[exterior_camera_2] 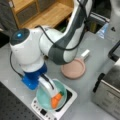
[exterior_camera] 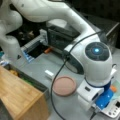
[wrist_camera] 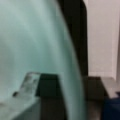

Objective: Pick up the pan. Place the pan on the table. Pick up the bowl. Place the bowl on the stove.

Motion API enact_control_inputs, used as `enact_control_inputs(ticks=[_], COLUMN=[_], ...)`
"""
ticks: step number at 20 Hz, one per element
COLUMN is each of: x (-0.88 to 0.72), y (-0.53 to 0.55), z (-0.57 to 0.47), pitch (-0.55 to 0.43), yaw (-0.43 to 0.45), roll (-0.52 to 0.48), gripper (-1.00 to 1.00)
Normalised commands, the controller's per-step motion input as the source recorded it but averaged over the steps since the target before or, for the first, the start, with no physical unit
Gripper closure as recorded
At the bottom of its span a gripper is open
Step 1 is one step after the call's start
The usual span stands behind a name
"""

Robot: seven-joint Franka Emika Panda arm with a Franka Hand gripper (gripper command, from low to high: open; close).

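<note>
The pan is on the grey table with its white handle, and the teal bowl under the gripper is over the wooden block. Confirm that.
Not the wooden block: in a front view the bowl sits over the white stove, with the gripper at its rim. The rest holds: the pan lies on the grey table, its white handle attached.

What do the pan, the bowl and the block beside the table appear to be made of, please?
The pan, lying on the grey table, looks matte, dusty-pink, perhaps plastic or coated metal; no gloss shows. The bowl, on the stove with the gripper at its inside, looks like smooth light-teal plastic, faintly shiny. The block is light wood, with visible grain.
</note>
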Motion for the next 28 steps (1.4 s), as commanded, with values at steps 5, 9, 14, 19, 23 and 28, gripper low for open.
enact_control_inputs(ticks=[5, 9, 14, 19, 23, 28], x=[-0.52, -0.37, -0.27, -0.2, -0.19, -0.19], y=[0.03, 0.03, 0.05, 0.07, 0.08, 0.07], z=[-0.18, -0.17, -0.12, -0.09, -0.11, -0.12], pitch=[-0.338, -0.302, -0.247, -0.215, -0.203, -0.182], yaw=[-0.011, 0.004, 0.017, 0.022, 0.022, 0.028], roll=[-0.129, -0.119, -0.109, -0.099, -0.111, -0.118], gripper=[1.0, 1.0, 1.0, 1.0, -1.0, -1.0])
